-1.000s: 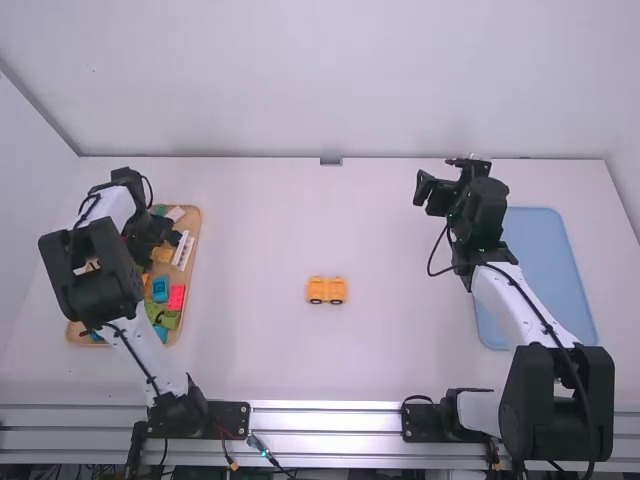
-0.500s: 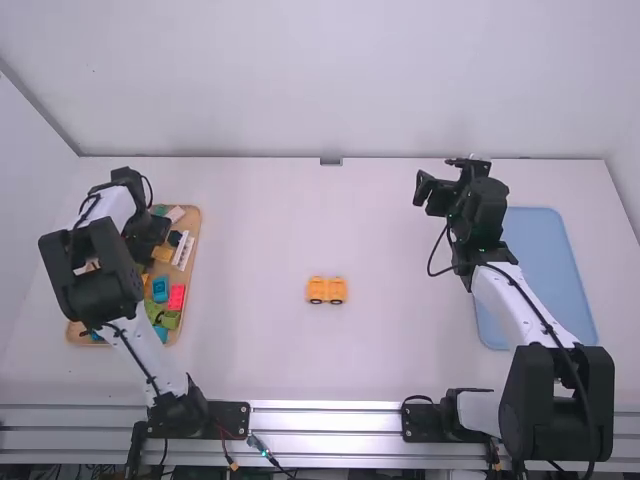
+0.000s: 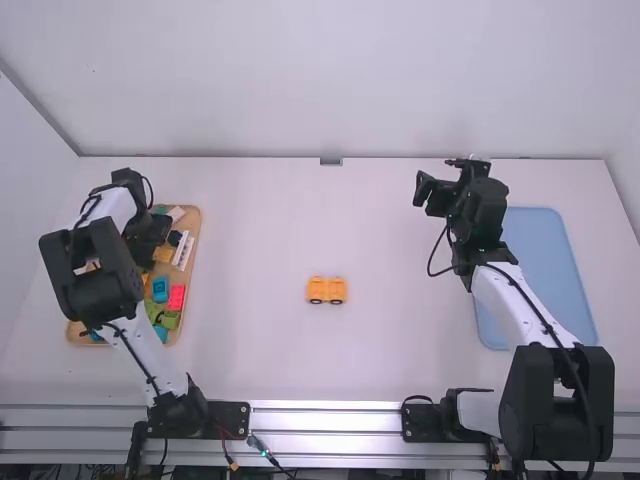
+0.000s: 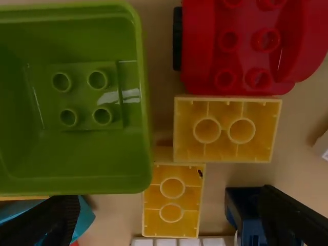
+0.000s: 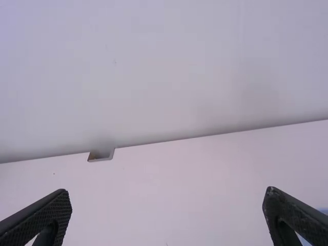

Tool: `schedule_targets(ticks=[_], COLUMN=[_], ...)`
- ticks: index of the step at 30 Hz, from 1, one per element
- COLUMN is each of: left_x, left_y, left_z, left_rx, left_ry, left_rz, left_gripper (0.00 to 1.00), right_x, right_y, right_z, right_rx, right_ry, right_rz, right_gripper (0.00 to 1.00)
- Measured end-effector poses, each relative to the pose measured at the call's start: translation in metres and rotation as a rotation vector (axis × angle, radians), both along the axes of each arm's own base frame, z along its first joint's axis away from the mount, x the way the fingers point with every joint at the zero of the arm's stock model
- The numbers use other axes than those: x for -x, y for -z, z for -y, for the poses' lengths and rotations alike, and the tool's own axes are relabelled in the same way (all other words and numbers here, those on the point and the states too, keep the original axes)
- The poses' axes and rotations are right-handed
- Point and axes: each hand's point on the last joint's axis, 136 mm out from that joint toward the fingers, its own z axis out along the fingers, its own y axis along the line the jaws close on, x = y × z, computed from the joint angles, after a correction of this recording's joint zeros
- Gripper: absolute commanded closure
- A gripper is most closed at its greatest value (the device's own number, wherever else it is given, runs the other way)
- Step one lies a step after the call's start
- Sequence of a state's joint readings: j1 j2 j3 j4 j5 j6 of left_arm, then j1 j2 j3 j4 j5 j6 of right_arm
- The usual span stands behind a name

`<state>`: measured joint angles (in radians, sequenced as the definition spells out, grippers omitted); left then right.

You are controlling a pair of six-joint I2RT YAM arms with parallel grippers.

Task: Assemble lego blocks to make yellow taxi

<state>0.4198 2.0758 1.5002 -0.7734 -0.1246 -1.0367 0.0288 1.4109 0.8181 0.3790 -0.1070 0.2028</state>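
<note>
From here, in the high view, the yellow wheeled piece point(image 3: 326, 290) sits mid-table, well apart from the wooden tray point(image 3: 197, 225). In the left wrist view, the left gripper point(image 4: 171, 210) is spread wide, empty; closing on the yellow block point(image 4: 172, 200) might snag the crowding green tub point(image 4: 92, 148) or dark blue block point(image 4: 237, 210). In the right wrist view, the right gripper point(image 5: 168, 197) gapes wide, holding nothing.

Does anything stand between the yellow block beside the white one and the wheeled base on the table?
The white block and the tray's rim lie between; beyond them, nothing visible stands before the wheeled base.
</note>
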Motion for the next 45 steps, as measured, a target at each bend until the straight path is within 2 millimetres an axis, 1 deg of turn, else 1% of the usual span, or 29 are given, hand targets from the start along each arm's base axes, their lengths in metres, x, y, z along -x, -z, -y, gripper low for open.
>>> schedule_targets(ticks=[3, 5, 8, 10, 12, 15, 18, 19, 22, 24, 25, 29, 35, 36, 38, 41, 45], left_x=[0.000, 0.001, 0.002, 0.003, 0.003, 0.003, 0.003, 0.004, 0.007, 0.008, 0.009, 0.009, 0.013, 0.015, 0.022, 0.030, 0.029], left_y=[0.003, 0.007, 0.010, 0.011, 0.013, 0.014, 0.014, 0.014, 0.015, 0.015, 0.015, 0.015, 0.015, 0.016, 0.019, 0.022, 0.022], left_z=[0.001, 0.004, 0.003, 0.002, 0.001, 0.001, 0.000, 0.000, 0.000, 0.000, 0.001, 0.000, -0.001, 0.001, 0.014, 0.025, 0.026], left_rx=[-0.002, -0.004, -0.019, -0.027, -0.033, -0.040, -0.045, -0.045, -0.044, -0.043, -0.042, -0.040, -0.032, -0.024, 0.026, 0.071, 0.073], left_ry=[0.000, 0.004, -0.003, -0.003, 0.000, 0.010, 0.025, 0.026, 0.031, 0.031, 0.031, 0.059, 0.100, 0.114, 0.149, 0.170, 0.181], left_rz=[0.003, -0.002, -0.004, -0.006, -0.003, -0.004, -0.010, -0.011, -0.026, -0.030, -0.034, -0.039, -0.057, -0.067, -0.095, -0.125, -0.125], left_gripper=[0.13, 0.12, 0.09, 0.10, 0.14, 0.16, 0.12, 0.12, 0.22, 0.20, 0.22, 0.16, 0.15, 0.14, 0.14, 0.14, 0.17], right_x=[0.000, 0.000, 0.000, 0.000, 0.000, 0.000, 0.000, 0.000, 0.000, 0.000, 0.000, 0.000, 0.000, 0.000, 0.000, 0.000, 0.000], right_y=[0.000, 0.000, 0.000, 0.000, 0.000, 0.000, 0.000, 0.000, 0.000, 0.000, 0.000, 0.000, 0.000, 0.000, 0.000, 0.000, 0.000], right_z=[0.000, 0.000, 0.000, 0.000, -0.001, 0.000, -0.001, 0.000, 0.000, 0.000, -0.001, -0.001, 0.000, -0.001, 0.000, 0.000, 0.000], right_rx=[0.000, -0.001, -0.002, -0.002, -0.002, -0.003, -0.002, -0.002, -0.001, -0.002, -0.001, -0.002, 0.000, -0.001, 0.001, 0.000, 0.000], right_ry=[0.000, 0.000, -0.002, 0.001, -0.003, -0.001, -0.003, 0.001, 0.000, -0.002, -0.003, -0.005, 0.000, -0.005, -0.001, 0.001, 0.000], right_rz=[-0.001, -0.001, -0.001, -0.001, -0.002, -0.002, -0.001, -0.001, -0.001, -0.001, -0.001, -0.001, -0.001, -0.001, -0.001, -0.001, -0.001], right_gripper=[0.01, 0.01, 0.01, 0.01, 0.01, 0.01, 0.01, 0.01, 0.01, 0.01, 0.01, 0.01, 0.01, 0.01, 0.01, 0.01, 0.01])
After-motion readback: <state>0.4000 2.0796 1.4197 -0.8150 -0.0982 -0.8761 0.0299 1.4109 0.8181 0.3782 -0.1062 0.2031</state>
